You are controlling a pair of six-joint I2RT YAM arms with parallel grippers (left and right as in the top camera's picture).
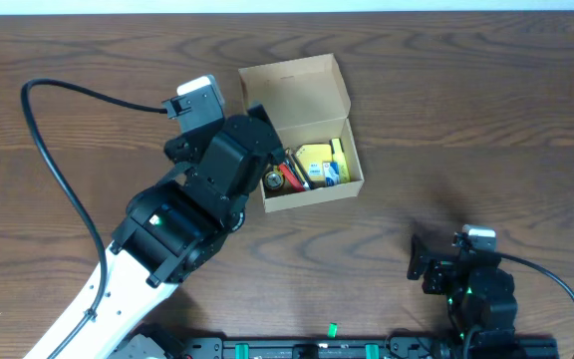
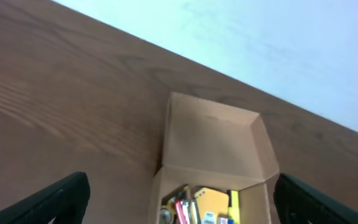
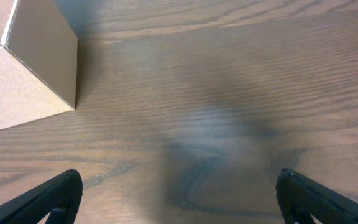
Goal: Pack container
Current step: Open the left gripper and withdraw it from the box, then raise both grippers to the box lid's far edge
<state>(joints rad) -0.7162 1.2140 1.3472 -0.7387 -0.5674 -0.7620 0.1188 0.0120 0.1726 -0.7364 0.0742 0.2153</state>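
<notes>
The left gripper (image 2: pixel 180 198), spread wide and empty, hangs over the open container (image 2: pixel 211 142), which lies just below and ahead; the right gripper (image 3: pixel 179 196), also spread, sits well apart.

The desk (image 1: pixel 486 110) is dark brown wood, with long wavy lines running from side to side. A tan cardboard box (image 1: pixel 312 125) sits flat on it, a bit left of the middle and toward the far side. The box's lid flap is open and leans back toward the far edge. Past that edge is a pale strip. A soft gray shadow lies on the wood near the box.
</notes>
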